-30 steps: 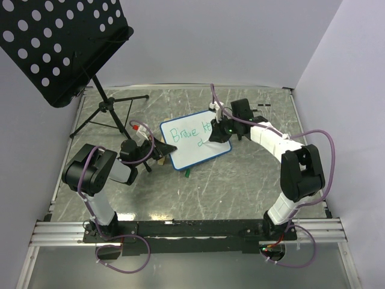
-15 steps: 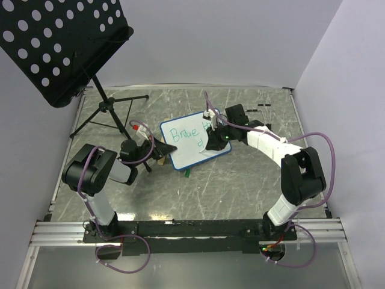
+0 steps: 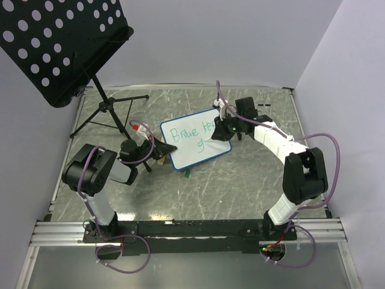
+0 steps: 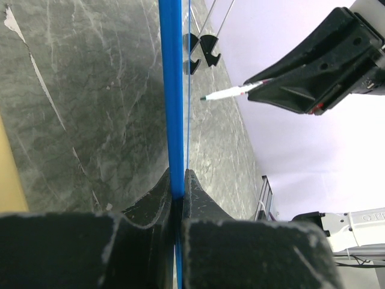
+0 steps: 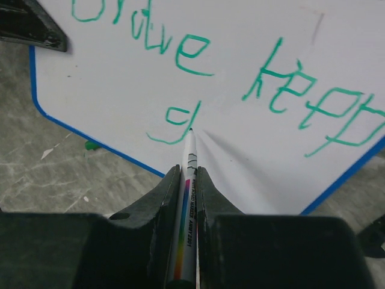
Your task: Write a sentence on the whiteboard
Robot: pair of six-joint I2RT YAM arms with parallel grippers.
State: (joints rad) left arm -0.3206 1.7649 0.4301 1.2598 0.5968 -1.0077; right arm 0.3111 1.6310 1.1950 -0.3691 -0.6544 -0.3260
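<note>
The whiteboard (image 3: 189, 144) lies tilted at mid-table, white with a thin blue rim (image 4: 174, 90). My left gripper (image 3: 168, 149) is shut on its left edge, and the rim runs between the fingertips (image 4: 178, 182). The sentence (image 5: 198, 54) reads "Brave keep" in green, with a single "g"-like mark (image 5: 174, 123) below it. My right gripper (image 3: 221, 130) is shut on a white marker (image 5: 188, 174). The marker's tip (image 5: 190, 129) is just off the board, near that mark. The left wrist view shows the marker (image 4: 231, 91) beside the board.
A black perforated music stand (image 3: 60, 42) rises at the back left, its tripod legs (image 3: 108, 117) spread on the table. A small wooden block (image 3: 161, 160) sits under the board's left edge. A small green piece (image 3: 187, 174) lies in front of the board.
The right gripper swung left over the board with the marker, then came back to the right. The green mark on the second line has grown. The left gripper has not moved.
</note>
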